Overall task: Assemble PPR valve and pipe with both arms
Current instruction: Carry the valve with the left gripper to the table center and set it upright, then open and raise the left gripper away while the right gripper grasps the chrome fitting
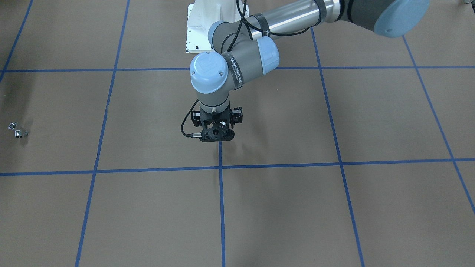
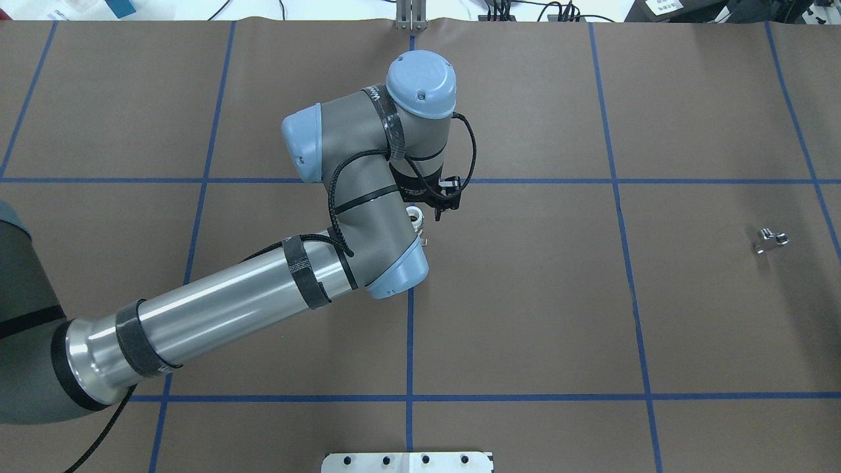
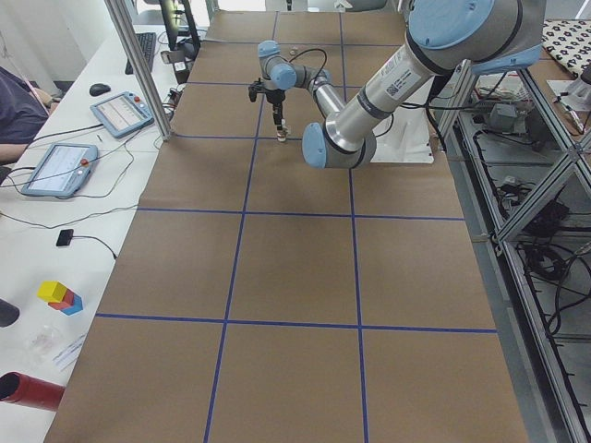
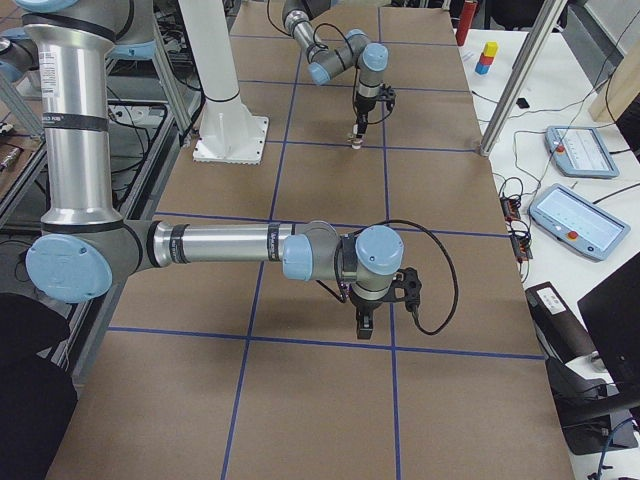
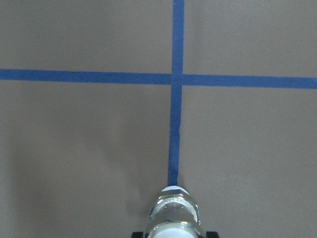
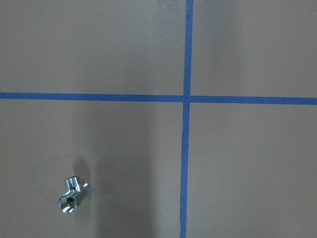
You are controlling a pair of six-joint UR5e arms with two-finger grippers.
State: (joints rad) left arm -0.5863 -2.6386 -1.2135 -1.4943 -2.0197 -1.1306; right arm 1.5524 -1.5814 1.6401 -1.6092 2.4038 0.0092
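The PPR valve (image 5: 173, 214) shows at the bottom middle of the left wrist view, end on, with a white end and a metal band. It sits between the tips of my left gripper (image 1: 217, 138), which points straight down and is opening around it, just above the table at its middle. Its white end (image 2: 414, 215) peeks out under the wrist in the overhead view. The pipe (image 2: 769, 240), a small chrome elbow, lies alone on the table far to my right. It also shows in the right wrist view (image 6: 71, 195) at lower left. My right gripper (image 4: 365, 322) hangs well above the table; I cannot tell whether it is open.
Brown paper with a blue tape grid (image 2: 410, 398) covers the table. The white robot base plate (image 1: 196, 33) is at the near edge. Tablets, cables and a metal post (image 3: 138, 74) stand along the operators' side.
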